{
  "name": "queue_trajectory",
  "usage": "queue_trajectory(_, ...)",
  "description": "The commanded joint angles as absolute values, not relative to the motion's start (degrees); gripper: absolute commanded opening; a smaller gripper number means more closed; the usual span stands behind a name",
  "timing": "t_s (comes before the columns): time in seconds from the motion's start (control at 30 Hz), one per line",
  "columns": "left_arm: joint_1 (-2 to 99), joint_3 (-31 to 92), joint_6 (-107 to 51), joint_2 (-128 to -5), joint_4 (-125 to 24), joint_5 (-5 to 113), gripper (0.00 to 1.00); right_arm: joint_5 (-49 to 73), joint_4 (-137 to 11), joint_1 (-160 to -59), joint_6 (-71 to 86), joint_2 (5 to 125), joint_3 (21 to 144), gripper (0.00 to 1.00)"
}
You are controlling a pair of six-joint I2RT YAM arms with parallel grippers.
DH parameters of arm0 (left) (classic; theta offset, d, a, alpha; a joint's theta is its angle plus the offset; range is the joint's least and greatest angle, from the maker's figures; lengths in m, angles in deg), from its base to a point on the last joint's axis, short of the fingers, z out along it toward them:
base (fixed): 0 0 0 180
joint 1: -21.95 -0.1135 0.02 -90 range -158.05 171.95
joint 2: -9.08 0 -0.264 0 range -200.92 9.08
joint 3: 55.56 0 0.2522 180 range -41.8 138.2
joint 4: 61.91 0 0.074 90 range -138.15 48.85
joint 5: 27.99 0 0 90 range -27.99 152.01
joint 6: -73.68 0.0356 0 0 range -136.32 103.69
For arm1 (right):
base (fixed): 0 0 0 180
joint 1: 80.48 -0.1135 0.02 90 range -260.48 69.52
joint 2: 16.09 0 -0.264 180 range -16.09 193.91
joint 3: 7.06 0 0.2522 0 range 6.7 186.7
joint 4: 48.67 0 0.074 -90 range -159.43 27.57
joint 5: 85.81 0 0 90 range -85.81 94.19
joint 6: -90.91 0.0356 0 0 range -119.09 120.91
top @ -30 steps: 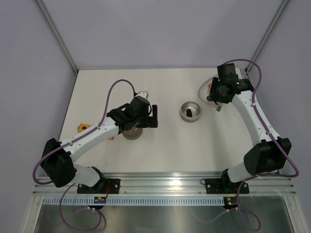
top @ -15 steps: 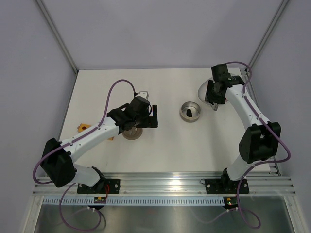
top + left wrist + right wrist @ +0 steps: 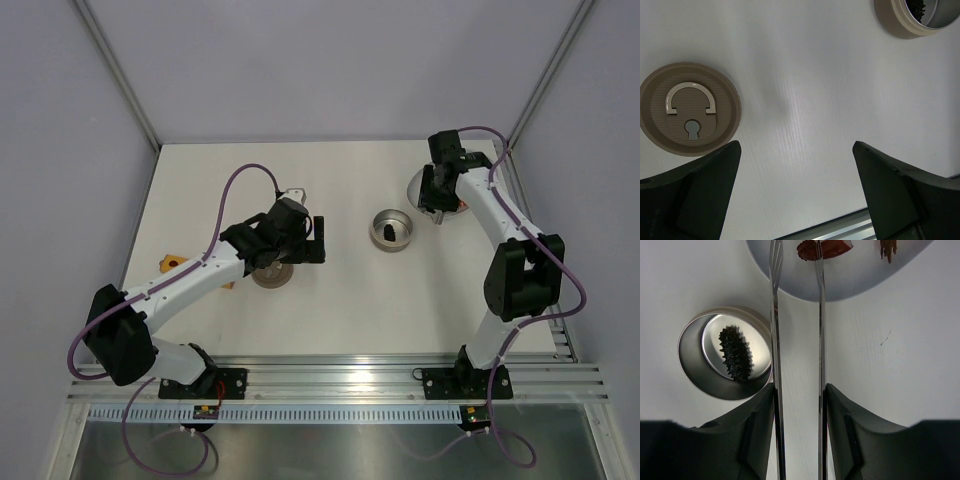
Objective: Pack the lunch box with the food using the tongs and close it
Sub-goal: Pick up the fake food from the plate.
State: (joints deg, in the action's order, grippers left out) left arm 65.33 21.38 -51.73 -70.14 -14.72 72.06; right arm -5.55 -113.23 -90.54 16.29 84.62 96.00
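Note:
The lunch box (image 3: pixel 695 365) is a round steel tin with one dark spiky piece of food (image 3: pixel 735 353) in it; it stands mid-table (image 3: pixel 391 230). Its lid (image 3: pixel 689 108) lies flat to the left, partly under my left arm (image 3: pixel 272 277). My left gripper (image 3: pixel 796 147) hangs open and holds nothing, to the right of the lid. My right gripper (image 3: pixel 799 390) is shut on the tongs (image 3: pixel 774 340), whose two arms reach over the white plate (image 3: pixel 850 285). A red-brown food piece (image 3: pixel 832 248) lies at the tongs' right tip; an orange-brown piece (image 3: pixel 887 247) is farther right.
The white plate (image 3: pixel 415 187) sits at the back right under my right gripper (image 3: pixel 438 198). An orange block (image 3: pixel 172 263) lies near the table's left edge. The metal rail (image 3: pixel 340 375) runs along the near edge.
My right arm has lowered its wrist toward the plate and slightly leftward, its elbow folding in. The left arm has not moved.

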Motion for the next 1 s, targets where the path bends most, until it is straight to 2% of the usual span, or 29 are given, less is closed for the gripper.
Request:
queue_trajectory(0.0,65.11,22.28,-51.21,-70.28,-15.89,71.50,0.99,-7.50,-111.12,-90.23,15.06,85.60,99.77,0.50)
queue_trajectory(0.23,65.02,22.19,-50.86,-70.02,-15.28,72.47,0.99,-8.12,-111.29,-90.23,15.06,86.30,100.39,0.43)
queue_trajectory(0.3,65.02,22.36,-50.68,-70.11,-15.10,72.56,0.99,-8.21,-111.12,-90.23,15.15,86.22,100.22,0.35)
queue_trajectory(0.53,65.02,21.92,-50.77,-70.11,-15.19,72.47,0.99,-8.29,-111.47,-90.23,15.15,85.60,100.75,0.20)
queue_trajectory(0.8,65.02,21.66,-50.77,-69.93,-15.45,72.47,0.99,-8.47,-112.96,-90.23,15.32,83.23,102.06,0.18)
queue_trajectory(0.97,65.02,21.83,-50.68,-69.93,-15.54,72.65,0.99,-4.52,-113.75,-90.23,16.20,79.54,101.72,0.17)
